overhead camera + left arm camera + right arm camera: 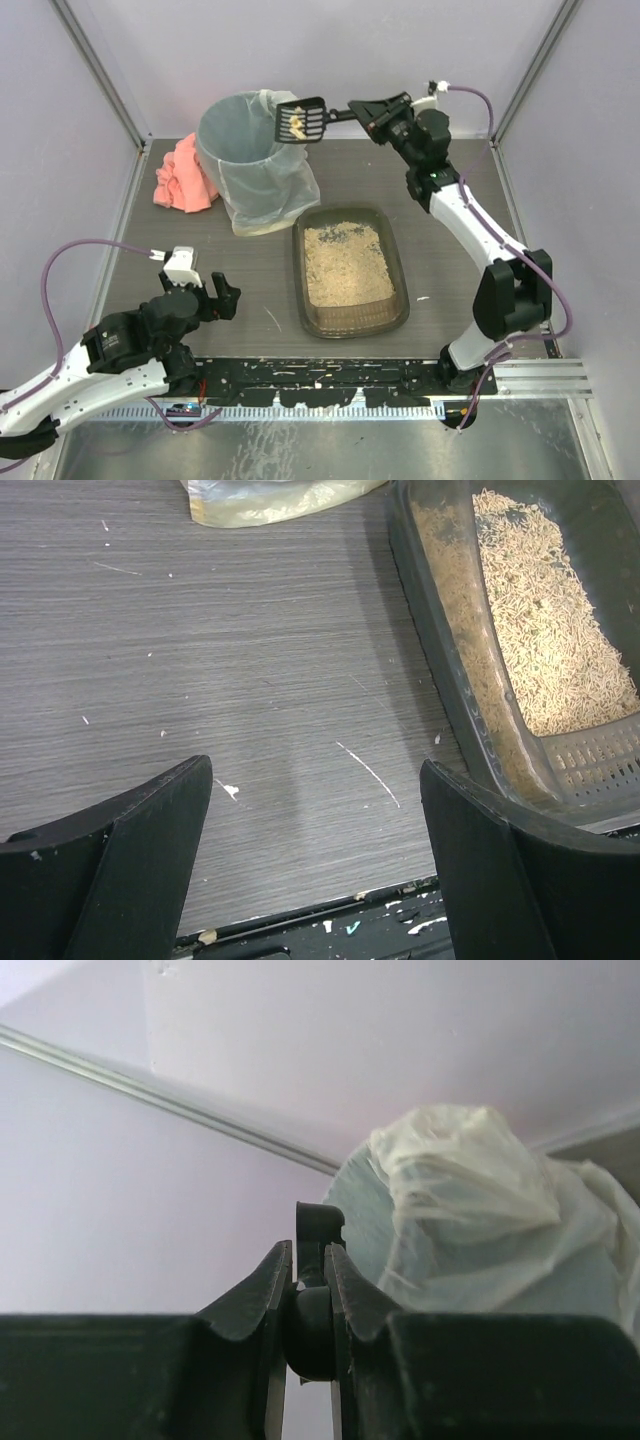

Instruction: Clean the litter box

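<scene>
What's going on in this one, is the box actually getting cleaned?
The right claw is shut on the handle of the black scoop, holding its head over the rim of the lined bin with a few clumps in it. The left claw is open and empty, low over the table just left of the litter box. A pink cloth lies beside the bin.

You have a matt grey wood-grain desk (200, 660), litter box (352, 322) of dark, smooth, faintly glossy plastic, rough beige granular litter (345, 265), thin crinkled clear plastic liner (275, 195) upper left, soft pink cloth (180, 180), matt black plastic scoop (303, 120).
</scene>
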Controlling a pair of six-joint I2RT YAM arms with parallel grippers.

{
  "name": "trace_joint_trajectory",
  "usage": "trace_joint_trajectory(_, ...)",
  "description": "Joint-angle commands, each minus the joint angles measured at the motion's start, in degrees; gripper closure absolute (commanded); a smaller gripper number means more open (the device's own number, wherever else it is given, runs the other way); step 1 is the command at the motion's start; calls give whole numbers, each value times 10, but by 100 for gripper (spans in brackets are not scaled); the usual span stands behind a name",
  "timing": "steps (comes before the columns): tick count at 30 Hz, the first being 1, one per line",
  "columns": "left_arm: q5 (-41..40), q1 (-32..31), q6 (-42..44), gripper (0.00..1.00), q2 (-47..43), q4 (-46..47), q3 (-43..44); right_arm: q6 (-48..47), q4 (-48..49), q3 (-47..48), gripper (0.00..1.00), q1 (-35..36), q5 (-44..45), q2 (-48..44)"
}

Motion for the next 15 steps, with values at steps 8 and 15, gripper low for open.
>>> trace_joint_trajectory(8, -42, 0, 14, 16, -61, 0, 19, -177, -6, 243, 99, 57, 66, 139)
trace_joint_trajectory(15, -57, -2, -1, 15, -87, -9, 9, -315, -58, 360, 99, 100, 62, 210)
